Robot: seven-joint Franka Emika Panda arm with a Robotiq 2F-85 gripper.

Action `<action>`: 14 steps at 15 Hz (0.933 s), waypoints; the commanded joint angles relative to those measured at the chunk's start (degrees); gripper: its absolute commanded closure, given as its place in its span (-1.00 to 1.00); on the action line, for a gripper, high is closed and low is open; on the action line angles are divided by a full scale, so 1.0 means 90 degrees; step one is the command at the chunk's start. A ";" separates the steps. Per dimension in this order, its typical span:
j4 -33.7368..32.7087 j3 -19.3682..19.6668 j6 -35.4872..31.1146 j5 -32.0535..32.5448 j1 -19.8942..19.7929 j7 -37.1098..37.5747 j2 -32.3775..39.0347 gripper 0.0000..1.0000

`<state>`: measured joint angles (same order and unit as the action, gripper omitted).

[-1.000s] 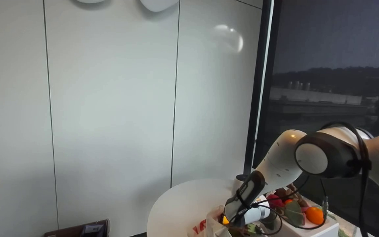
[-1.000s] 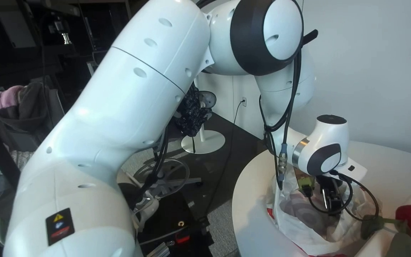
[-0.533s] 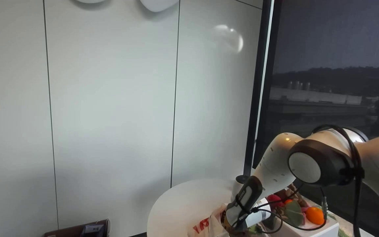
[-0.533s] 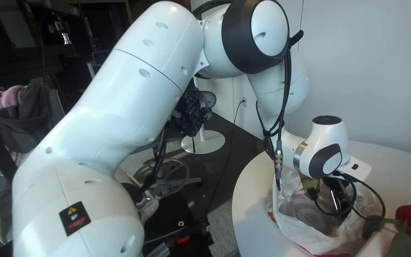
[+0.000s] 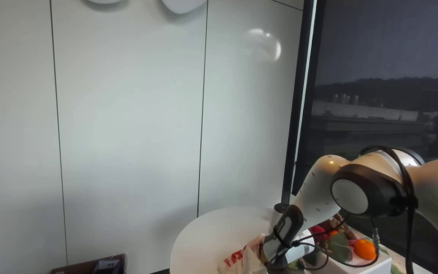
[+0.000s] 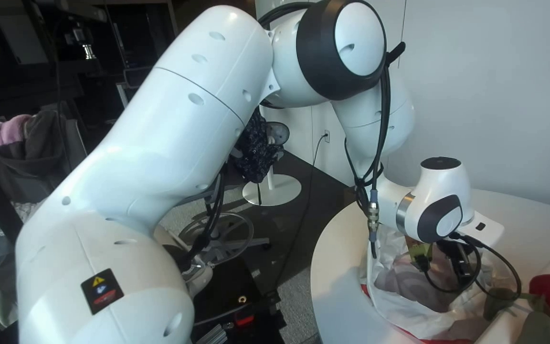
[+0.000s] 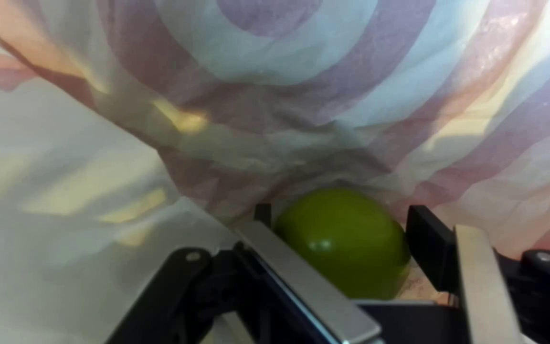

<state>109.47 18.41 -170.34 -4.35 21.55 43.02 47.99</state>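
A: What has shifted?
B: The arm (image 5: 319, 190), most of all. In an exterior view its elbow (image 5: 350, 196) sits lower than a second ago, though it has barely moved over the last half-second.
A: And the tabletop (image 5: 200, 243)?
B: Just as it was. But the bag (image 5: 255, 262) on it turns more red lettering (image 5: 237, 255) outward now, perhaps nudged by the end effector (image 7: 341, 222), which reaches down inside.
A: Closed on anything?
B: I can't tell. Its fingers (image 7: 428, 246) stand apart, one on each side of a green round object (image 7: 346, 241), touching it or very nearly; whether they squeeze doesn't show.
A: Where is that object?
B: In the bag, as I judge it, with printed film (image 7: 275, 95) close behind in the wrist view; it's hidden in both exterior views.
A: So what does the change mean?
B: To my eye, the broad reaching is mostly over and the fine work around the object is in hand.
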 commanded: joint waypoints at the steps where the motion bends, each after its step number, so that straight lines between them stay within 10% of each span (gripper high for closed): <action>1: 0.0054 0.0025 0.0221 -0.0040 0.0097 -0.0080 -0.0153 0.07; 7: 0.0482 -0.0967 0.2207 0.0207 -0.0390 -0.1319 -0.1309 0.07; 14: 0.0868 -0.0934 0.4684 0.1843 -0.0177 -0.1276 -0.2557 0.07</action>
<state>113.56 10.20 -133.88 6.47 19.88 31.39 31.22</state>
